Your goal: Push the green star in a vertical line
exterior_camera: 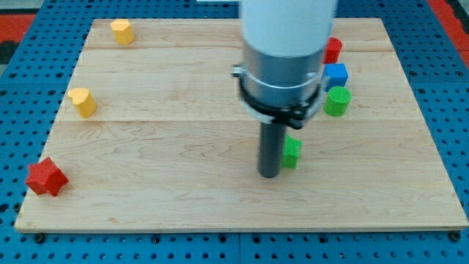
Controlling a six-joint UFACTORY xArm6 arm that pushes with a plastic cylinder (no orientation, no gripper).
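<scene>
The green star (pixel 292 153) lies on the wooden board (pixel 183 147), right of the view's middle, partly hidden by my rod. My tip (pixel 269 174) rests on the board just to the star's left and slightly below it, touching or nearly touching it. The arm's white and grey body hides the board above the star.
A green cylinder (pixel 337 101), a blue block (pixel 336 75) and a red block (pixel 333 50) stand in a cluster at the upper right. Two yellow blocks (pixel 122 31) (pixel 83 102) stand at the left. A red star-like block (pixel 46 177) sits at the lower left corner.
</scene>
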